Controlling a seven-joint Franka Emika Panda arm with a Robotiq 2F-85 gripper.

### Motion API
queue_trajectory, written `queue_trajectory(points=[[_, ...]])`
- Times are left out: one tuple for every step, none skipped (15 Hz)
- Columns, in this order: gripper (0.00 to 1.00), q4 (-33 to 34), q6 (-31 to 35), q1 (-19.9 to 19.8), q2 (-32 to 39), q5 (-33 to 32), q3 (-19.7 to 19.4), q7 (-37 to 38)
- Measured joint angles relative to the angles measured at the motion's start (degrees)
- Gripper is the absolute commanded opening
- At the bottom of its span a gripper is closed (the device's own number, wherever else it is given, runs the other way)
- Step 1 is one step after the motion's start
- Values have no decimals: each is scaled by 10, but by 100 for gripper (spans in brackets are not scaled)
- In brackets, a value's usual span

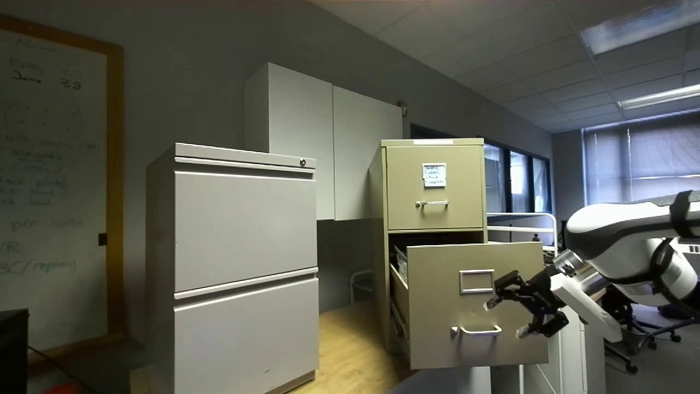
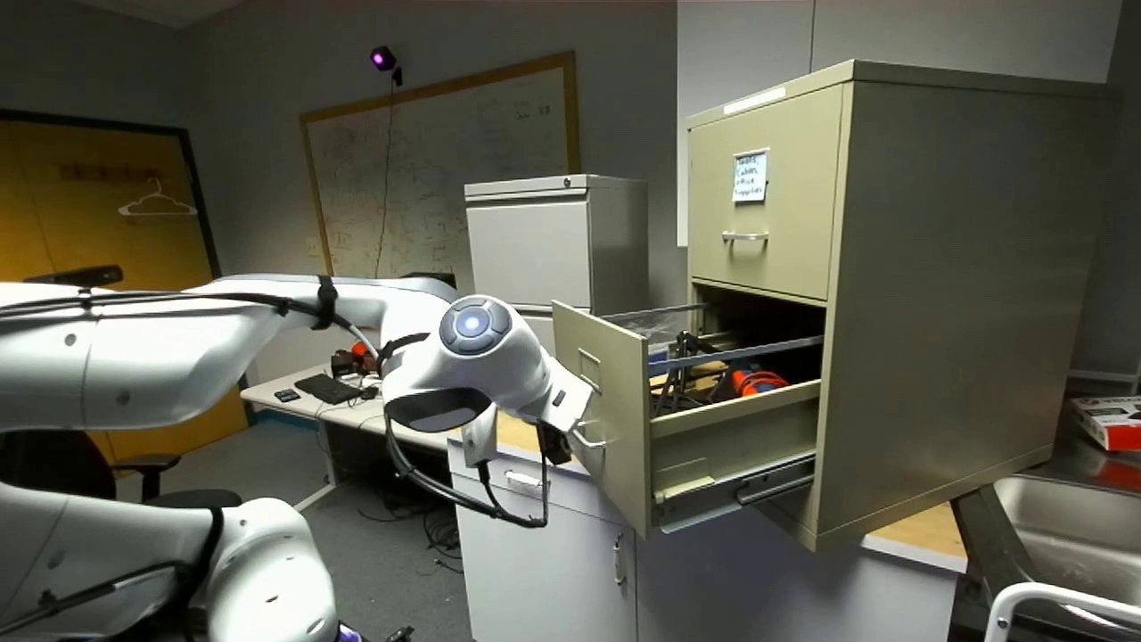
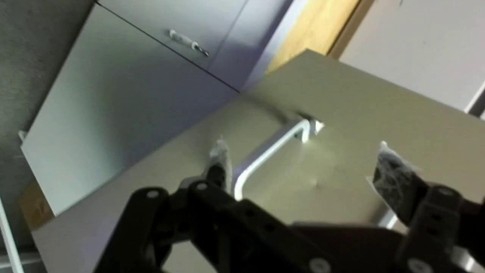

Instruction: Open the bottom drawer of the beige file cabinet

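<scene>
Got a beige file cabinet [image 2: 936, 303] on the tabletop [image 1: 353, 336], long axis vertical, front toward the arm [image 2: 178, 383]. Way open at the bottom drawer [image 1: 465, 309]. Have the tool [image 1: 504, 319] spread wide, released, near the handle [image 3: 271, 151]. Can spot something orange [image 2: 759, 383] inside in an exterior view, not the wrist view.

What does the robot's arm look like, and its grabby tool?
The arm is mostly white, smooth and chunky, with black straps and dark cables. A round grey button pad on it has a light glowing in the middle. The tool is mostly black, with two whitish, scruffy-looking fingertips.
</scene>
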Motion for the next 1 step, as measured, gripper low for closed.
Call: queue_trajectory(points=[[100, 0, -40, -6, 0, -23, -6, 1]])
